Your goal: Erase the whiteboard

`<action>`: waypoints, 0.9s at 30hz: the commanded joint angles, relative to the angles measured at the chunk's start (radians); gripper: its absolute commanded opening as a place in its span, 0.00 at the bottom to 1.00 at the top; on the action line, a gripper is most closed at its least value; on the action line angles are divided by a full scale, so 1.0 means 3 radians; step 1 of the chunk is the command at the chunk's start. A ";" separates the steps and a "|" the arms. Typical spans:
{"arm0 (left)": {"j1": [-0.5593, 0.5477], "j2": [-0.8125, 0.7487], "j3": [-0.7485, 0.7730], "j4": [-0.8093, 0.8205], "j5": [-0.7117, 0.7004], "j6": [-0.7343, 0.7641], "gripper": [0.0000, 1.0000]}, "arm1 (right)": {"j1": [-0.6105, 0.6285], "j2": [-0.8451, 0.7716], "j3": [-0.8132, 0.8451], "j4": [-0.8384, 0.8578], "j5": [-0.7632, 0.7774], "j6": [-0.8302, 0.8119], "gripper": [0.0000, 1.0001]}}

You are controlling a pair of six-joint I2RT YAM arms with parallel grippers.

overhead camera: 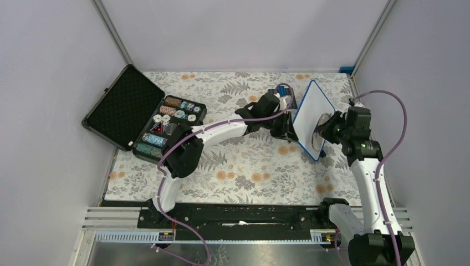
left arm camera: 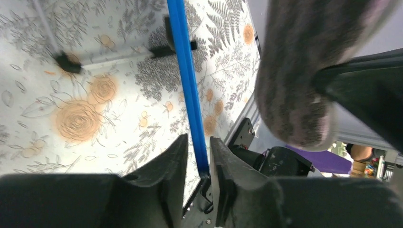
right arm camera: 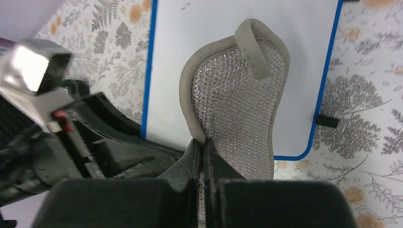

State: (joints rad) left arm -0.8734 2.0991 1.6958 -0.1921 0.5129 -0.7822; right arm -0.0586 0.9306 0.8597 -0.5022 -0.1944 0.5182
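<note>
Right gripper clamped on pad — press flat across whiteboard; left gripper straddles its edge, grip unclear — steady it.

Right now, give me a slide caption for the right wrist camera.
Right gripper pinches a mesh-faced grey pad over the blue-framed whiteboard.

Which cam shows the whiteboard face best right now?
Right wrist: the whiteboard fills the frame face-on, partly behind the pad in the right claw. Top external shows it small and tilted. Left wrist shows only its blue edge between the fingers of the left claw.
</note>
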 commanded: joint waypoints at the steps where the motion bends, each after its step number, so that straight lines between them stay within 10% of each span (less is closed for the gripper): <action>1: -0.0085 -0.0025 0.0175 -0.0099 0.0130 0.0107 0.32 | 0.0031 -0.0043 0.0209 -0.0256 0.0041 -0.0272 0.00; 20: 0.0383 -0.1569 -0.0982 0.0060 -0.0580 0.0624 0.80 | 0.0895 0.0032 0.0805 -0.0010 -0.0343 -0.0487 0.00; 27: 0.0536 -0.2685 -0.1391 -0.0189 -0.1632 0.1104 0.93 | 0.1576 0.0107 0.0900 0.0302 -0.0405 -0.0529 0.01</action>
State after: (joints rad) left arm -0.7086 1.4734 1.3209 -0.2451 0.2623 -0.5678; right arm 0.3210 0.9440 1.0943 -0.4892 -0.2825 0.3927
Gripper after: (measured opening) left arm 0.872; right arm 0.022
